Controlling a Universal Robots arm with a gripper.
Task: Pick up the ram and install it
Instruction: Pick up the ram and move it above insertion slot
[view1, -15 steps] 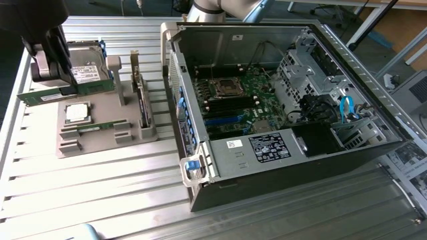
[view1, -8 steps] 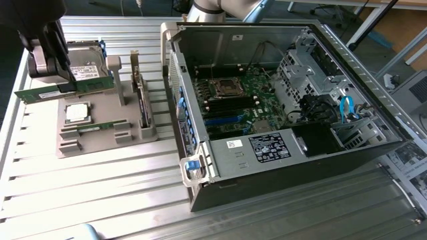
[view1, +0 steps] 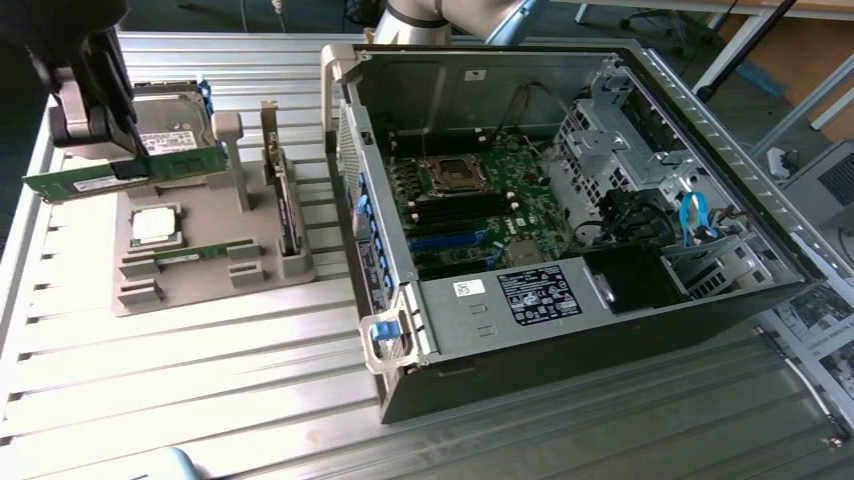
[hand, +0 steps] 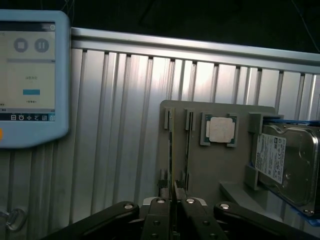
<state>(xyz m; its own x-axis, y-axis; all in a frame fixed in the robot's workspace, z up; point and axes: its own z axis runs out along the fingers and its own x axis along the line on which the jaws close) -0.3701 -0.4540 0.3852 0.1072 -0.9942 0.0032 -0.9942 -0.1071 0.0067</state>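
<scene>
The hand (view1: 130, 165), clamping the ram (view1: 67, 185), is hanging in free air above the holder (view1: 200, 295). The upright card (view1: 278, 200) and the case wall (view1: 350, 150) are standing between it and the motherboard (view1: 467, 215), which is lying open from above. Bare tabletop (view1: 200, 390) is stretching along the near side toward the exterior view's left.

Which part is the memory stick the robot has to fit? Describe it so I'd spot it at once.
On the exterior view's left of the open computer case lies a grey parts tray. Over its far end the black gripper holds the ram in its jaws: a long, thin green board. A similar stick lies in the tray beside a silver processor; only this one is gripped.
</scene>
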